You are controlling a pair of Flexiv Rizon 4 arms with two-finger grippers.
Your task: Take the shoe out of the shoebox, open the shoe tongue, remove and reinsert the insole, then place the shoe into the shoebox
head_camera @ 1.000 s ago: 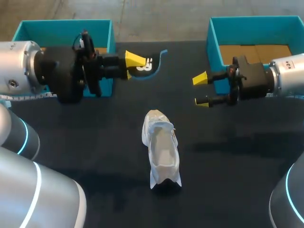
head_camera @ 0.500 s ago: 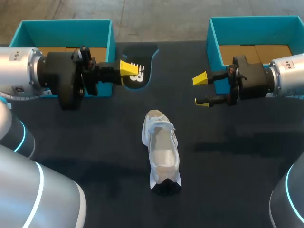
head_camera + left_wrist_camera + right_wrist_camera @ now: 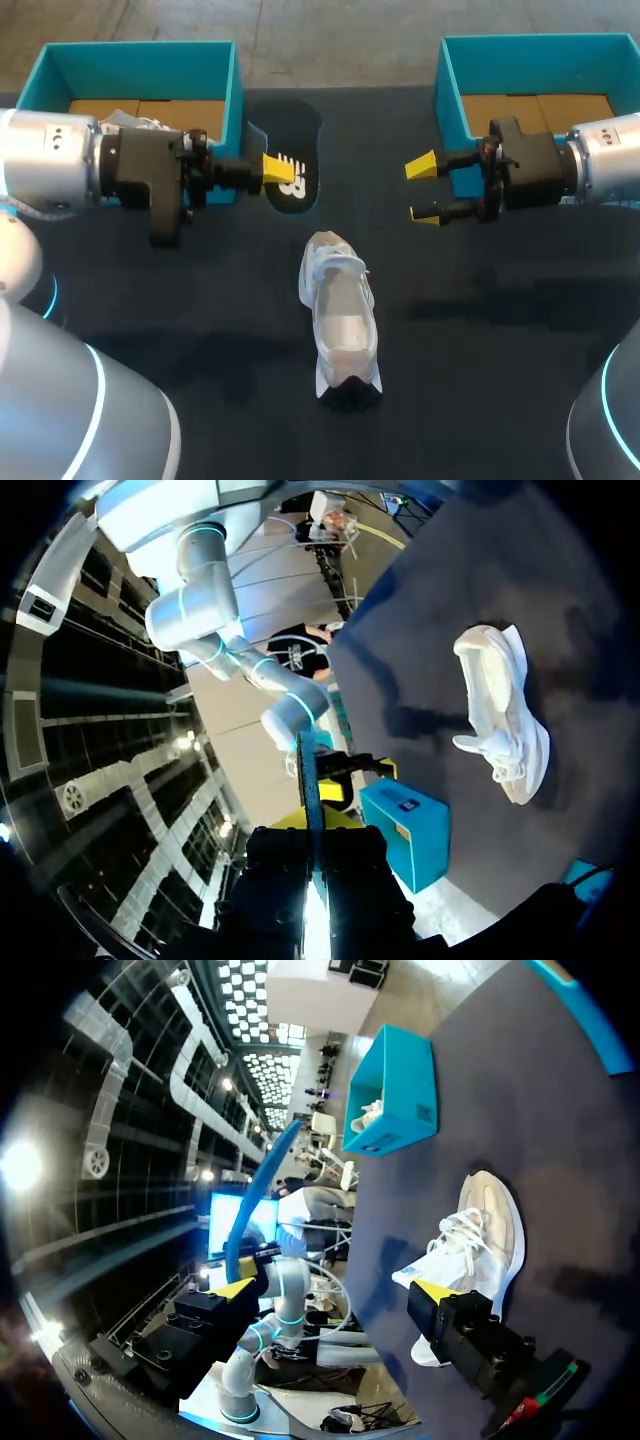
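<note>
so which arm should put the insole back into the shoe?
Left, probably. The left gripper is shut on the insole, and the shoe lies opening-up mid-table. The right gripper is open and empty.

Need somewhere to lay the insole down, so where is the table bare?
Bare table lies on both sides of the shoe, toward the near edge. Crowded: the strip between the left shoebox and right shoebox, where the left gripper holds the insole and the open right gripper hangs.

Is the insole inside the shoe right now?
No, the left gripper holds the insole well apart from the white shoe.
</note>
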